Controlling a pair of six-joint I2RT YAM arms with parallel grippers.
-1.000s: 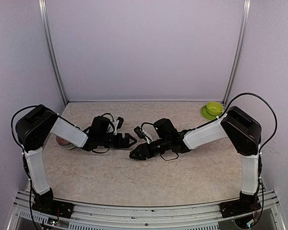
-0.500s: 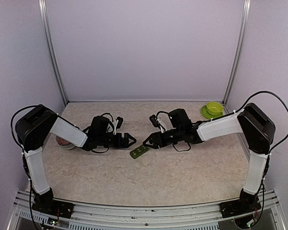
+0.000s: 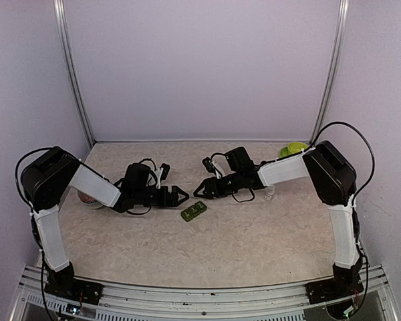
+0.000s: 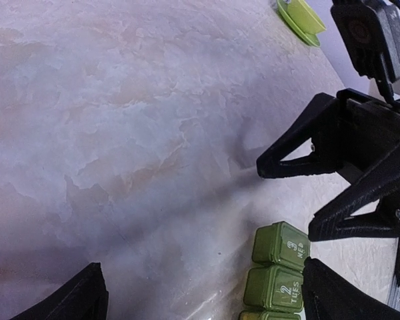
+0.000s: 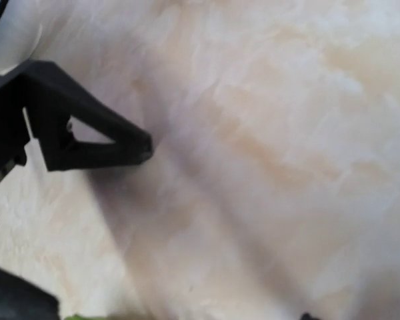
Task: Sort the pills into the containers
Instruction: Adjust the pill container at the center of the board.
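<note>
The pill box (image 3: 194,211) lies loose on the worktop (image 3: 254,241) between both arms, probably so either can reach it. Its visible lids (image 4: 280,245) are down, hiding any contents. Just beyond, the left gripper (image 3: 184,195) hovers, jaws wide apart. The right gripper (image 3: 199,189) faces it, apart and empty. A lime bowl (image 3: 295,148) sits far right.

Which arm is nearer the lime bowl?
Right. Its forearm crosses just in front of the bowl, at the far right; the left arm lies well away on the left side.
</note>
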